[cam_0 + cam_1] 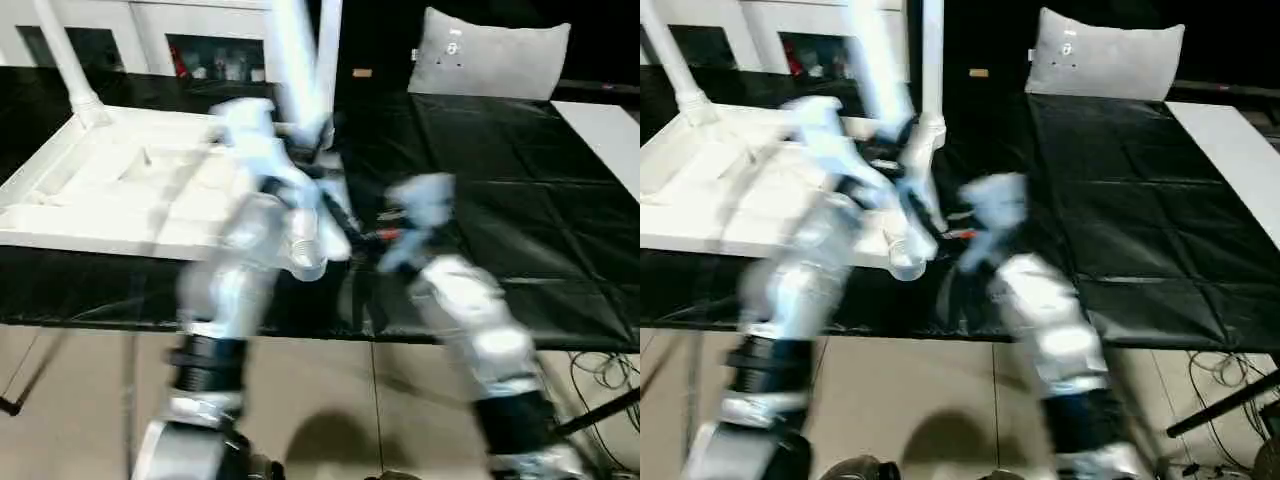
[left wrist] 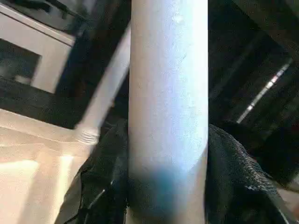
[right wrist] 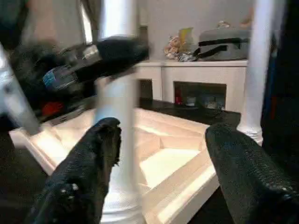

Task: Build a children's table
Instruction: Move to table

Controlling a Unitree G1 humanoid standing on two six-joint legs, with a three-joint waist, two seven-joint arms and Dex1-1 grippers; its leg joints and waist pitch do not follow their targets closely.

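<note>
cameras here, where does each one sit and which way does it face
Left and right eye views: on the head, looking down over both silver forearms at the upturned table top on black sheeting.
Left wrist view: on the left wrist, along the left hand, shut on a white leg.
Right wrist view: on the right wrist, through the open right hand at the ribbed underside.
Shared: table top and legs.

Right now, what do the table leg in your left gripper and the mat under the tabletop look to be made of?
Leg: likely plastic, a smooth matte white tube with a soft sheen.
Mat: looks like thin black plastic sheeting, glossy, with creases and fold lines catching light.
Tabletop: probably moulded white plastic, with a ribbed underside.
</note>
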